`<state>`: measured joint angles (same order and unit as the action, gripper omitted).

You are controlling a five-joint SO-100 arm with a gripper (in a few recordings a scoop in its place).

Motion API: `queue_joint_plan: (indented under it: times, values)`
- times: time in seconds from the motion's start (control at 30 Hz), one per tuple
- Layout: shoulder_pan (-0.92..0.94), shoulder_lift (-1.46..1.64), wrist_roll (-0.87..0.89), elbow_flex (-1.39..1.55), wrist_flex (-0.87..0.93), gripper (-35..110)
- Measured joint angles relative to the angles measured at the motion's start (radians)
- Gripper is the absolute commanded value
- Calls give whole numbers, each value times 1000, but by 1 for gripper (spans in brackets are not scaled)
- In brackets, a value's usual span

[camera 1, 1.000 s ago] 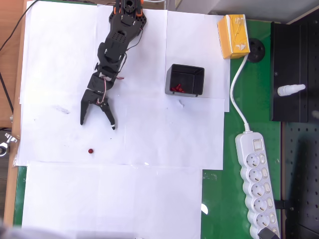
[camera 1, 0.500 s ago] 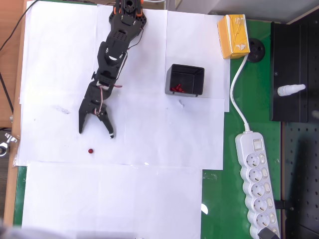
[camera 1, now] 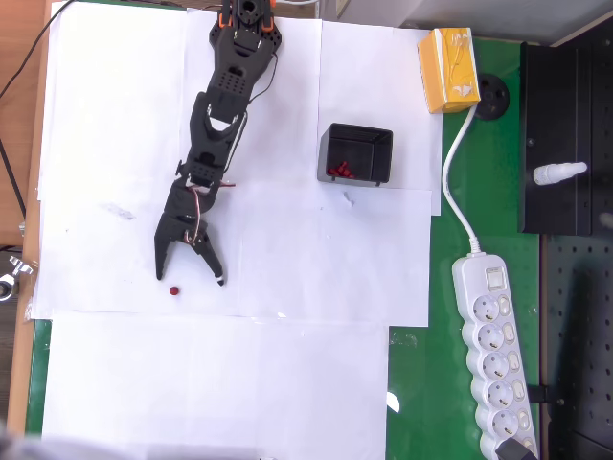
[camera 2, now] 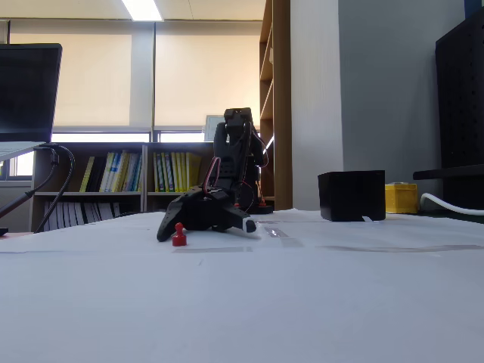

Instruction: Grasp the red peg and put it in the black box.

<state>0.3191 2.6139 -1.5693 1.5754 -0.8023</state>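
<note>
Lying on white paper on the bench, the red peg sits just below the spread, empty end effector. Black box stands well apart to the right, red pegs inside partly hidden by its wall. Yellow carton and power strip lie beyond.

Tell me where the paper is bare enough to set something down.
Bare: the white paper below the red peg, and the stretch between the gripper and the power strip. Crowded: around the open gripper and peg, and by the black box and yellow carton.
</note>
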Motion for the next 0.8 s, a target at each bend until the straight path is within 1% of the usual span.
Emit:
queue_joint_plan:
  times: [0.3, 0.8]
  values:
    - [0, 58, 6, 98, 0, 51]
    - [-8, 60, 20, 127, 78, 51]
